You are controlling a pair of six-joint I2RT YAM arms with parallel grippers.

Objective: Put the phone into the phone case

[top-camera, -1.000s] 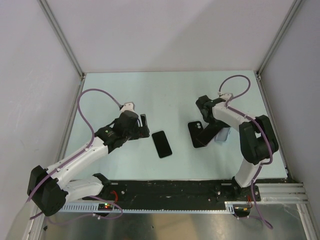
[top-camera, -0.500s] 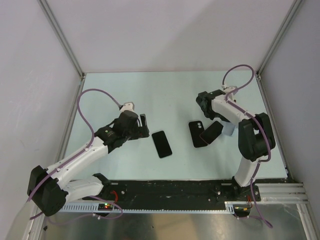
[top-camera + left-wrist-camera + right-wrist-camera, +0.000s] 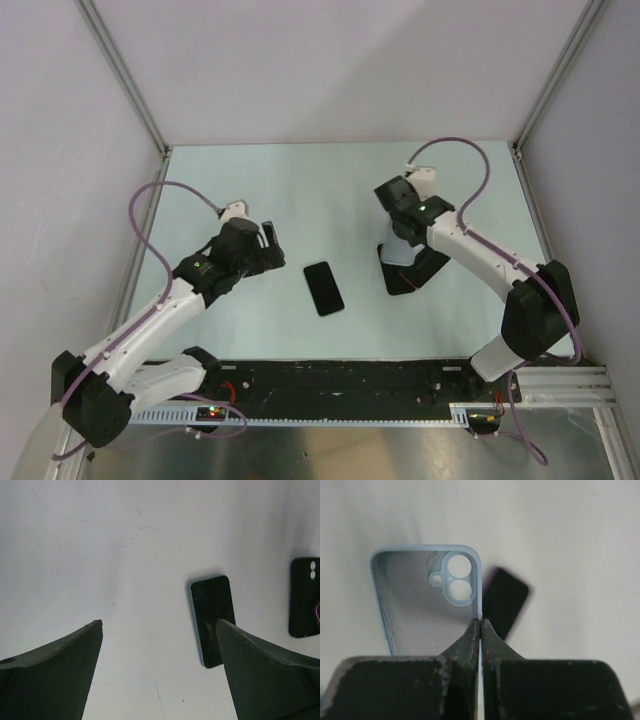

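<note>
Case-handling step. The right gripper was pinched shut on one side wall of the pale blue phone case, held above a black case. The phone lay flat mid-table, near the left gripper, whose fingers stood wide apart, empty. The next move probably called for laying the phone case hollow-side up beside the phone.

Table: pale, matte, faint scratches. Black phone lies flat near centre. To its right, apart, black case lies flat, a second dark slab overlapping it.
</note>
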